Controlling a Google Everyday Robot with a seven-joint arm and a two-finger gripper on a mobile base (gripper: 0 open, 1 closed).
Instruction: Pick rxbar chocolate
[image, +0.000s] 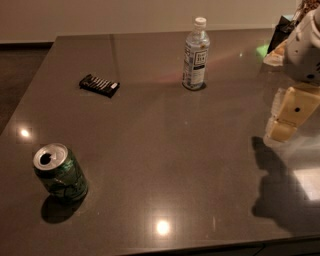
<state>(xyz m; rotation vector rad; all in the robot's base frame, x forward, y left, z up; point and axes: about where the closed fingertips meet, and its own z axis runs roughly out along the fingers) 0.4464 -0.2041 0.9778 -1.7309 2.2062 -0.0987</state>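
Note:
The rxbar chocolate (99, 85) is a small flat black bar with white text lines and a pale end. It lies flat on the dark table (165, 160) at the back left. My gripper (287, 117) hangs over the table's right side, pale and pointing down, far to the right of the bar and holding nothing that I can see. Its shadow falls on the table below it.
A clear water bottle (196, 55) stands upright at the back middle. A green soda can (61, 172) with an open top stands at the front left. Dark bags and a green object (280, 37) sit at the back right corner.

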